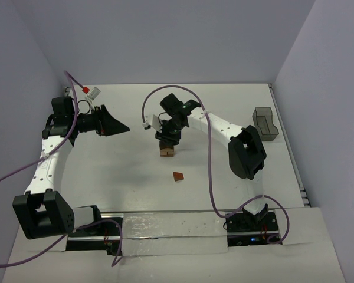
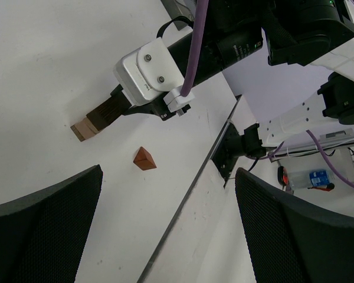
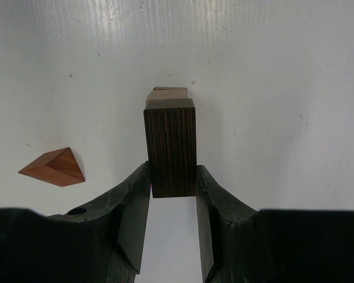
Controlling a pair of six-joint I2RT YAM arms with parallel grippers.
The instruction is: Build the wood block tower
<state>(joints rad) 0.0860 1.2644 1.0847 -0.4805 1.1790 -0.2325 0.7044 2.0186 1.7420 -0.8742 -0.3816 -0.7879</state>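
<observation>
In the centre of the overhead view, the right tool [image 3: 172, 181] is clamped on a dark striped block [image 3: 171, 141], one finger on each long side. It holds the block end-on against the small tan block stack [image 3: 167, 93], the start of the tower, which stands on the white surface [image 1: 106, 177]. Whether the dark block actually rests on the stack cannot be told. The reddish-brown wedge [image 1: 178, 177] lies alone on the surface, just below and right of the stack. The left tool [image 1: 119, 126] hangs in the air at the left of the frame, spread wide and gripping nothing. A grey bin [image 1: 265, 122] sits at the upper right.
</observation>
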